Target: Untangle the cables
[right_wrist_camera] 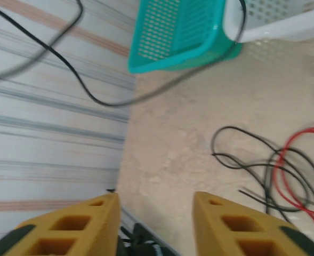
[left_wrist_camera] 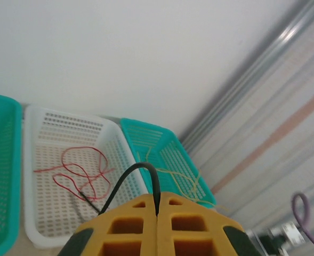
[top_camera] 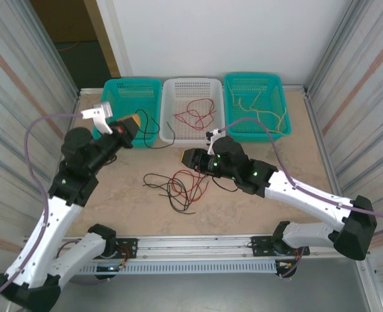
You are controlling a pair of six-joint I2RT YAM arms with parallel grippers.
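White-black arms (yellow fingers); lilac cables

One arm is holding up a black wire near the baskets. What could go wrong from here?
1. The left gripper pinches the black wire right at its fingertips, so it might slip out.
2. The wire's loose end hangs by the white basket of red wires and could snag there.
3. The loose pile mixes both colours, so the open right gripper might grab two at once.

The beige table carries three baskets along its far edge and tangled cables mid-surface.
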